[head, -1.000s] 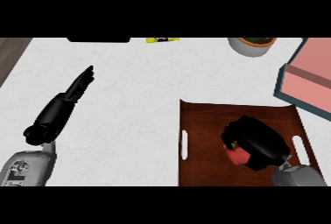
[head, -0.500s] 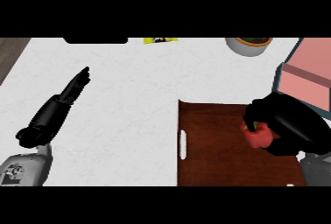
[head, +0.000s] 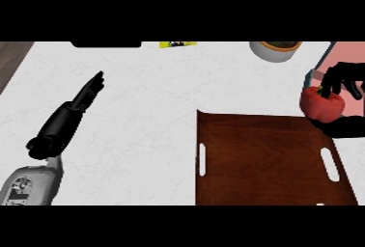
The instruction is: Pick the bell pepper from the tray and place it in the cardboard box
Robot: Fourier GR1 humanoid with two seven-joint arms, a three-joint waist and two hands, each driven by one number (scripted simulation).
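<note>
My right hand [head: 343,79] is at the view's right edge, its fingers curled round the top of a red bell pepper [head: 322,104]. The pepper hangs above the tray's far right corner, right beside the near edge of the pink cardboard box [head: 343,52]. The brown wooden tray [head: 267,159] lies below it with nothing on it. My left hand [head: 89,90] rests on the white counter at the left, fingers straight and pointing away from me.
A pale plant pot stands at the back, left of the box. A yellow item [head: 176,44] and a dark object [head: 107,44] lie along the counter's far edge. The counter's wooden-floor side shows at the far left.
My right hand has lifted the pepper off the tray and carried it up and to the right, toward the box. The left hand has stayed put.
</note>
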